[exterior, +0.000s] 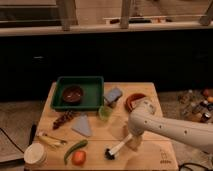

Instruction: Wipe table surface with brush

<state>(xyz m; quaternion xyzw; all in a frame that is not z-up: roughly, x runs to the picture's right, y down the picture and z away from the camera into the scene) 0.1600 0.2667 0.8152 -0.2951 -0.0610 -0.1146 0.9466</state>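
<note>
Brush [114, 150] is pictured lying on the table surface [97, 141] at lower centre of the frame, its white handle beside the wide-spread gripper [131, 140], and could be shoved into the nearby tomato [78, 157] and green pepper [75, 148] if grasped off-centre.

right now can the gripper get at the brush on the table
Probably yes: the gripper hangs right at the white handle end of the brush, and nothing lies between them.
</note>
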